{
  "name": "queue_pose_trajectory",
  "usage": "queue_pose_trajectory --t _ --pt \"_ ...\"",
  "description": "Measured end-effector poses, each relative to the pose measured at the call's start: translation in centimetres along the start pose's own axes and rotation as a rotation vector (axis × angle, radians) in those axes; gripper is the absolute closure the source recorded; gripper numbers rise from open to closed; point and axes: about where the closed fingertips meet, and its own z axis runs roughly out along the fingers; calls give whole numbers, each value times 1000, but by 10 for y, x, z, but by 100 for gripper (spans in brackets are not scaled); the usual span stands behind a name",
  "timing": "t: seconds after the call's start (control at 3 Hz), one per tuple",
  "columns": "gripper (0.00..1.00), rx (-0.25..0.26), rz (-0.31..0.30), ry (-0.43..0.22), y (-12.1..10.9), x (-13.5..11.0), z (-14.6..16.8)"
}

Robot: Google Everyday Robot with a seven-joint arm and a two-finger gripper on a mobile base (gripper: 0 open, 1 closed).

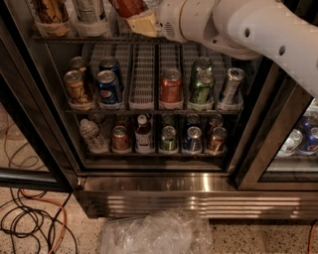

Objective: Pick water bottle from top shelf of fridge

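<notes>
The fridge (164, 198) stands open in front of me, with a ribbed steel base panel. Its top shelf (99, 37) shows only at the upper edge of the view, carrying the lower parts of a brown-labelled bottle (49, 12), a pale labelled bottle (89, 9) and a reddish bottle (128, 6). Their tops are cut off, so I cannot tell which is the water bottle. My white arm (238, 25) reaches in from the right. My gripper (144, 22), with a tan part, is at the top shelf, right next to the reddish bottle.
The middle rack (149, 106) holds several cans. The lower rack (149, 149) holds cans, a small clear bottle (92, 136) and a white-capped dark bottle (143, 134). Crumpled clear plastic (156, 233) and cables (30, 223) lie on the floor. A second cooler door (298, 144) is on the right.
</notes>
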Motion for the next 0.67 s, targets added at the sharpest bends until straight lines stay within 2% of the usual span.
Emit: queue_pose_trajectory --t 0.67 --pt "12 -12 -3 2 -2 0 -1"
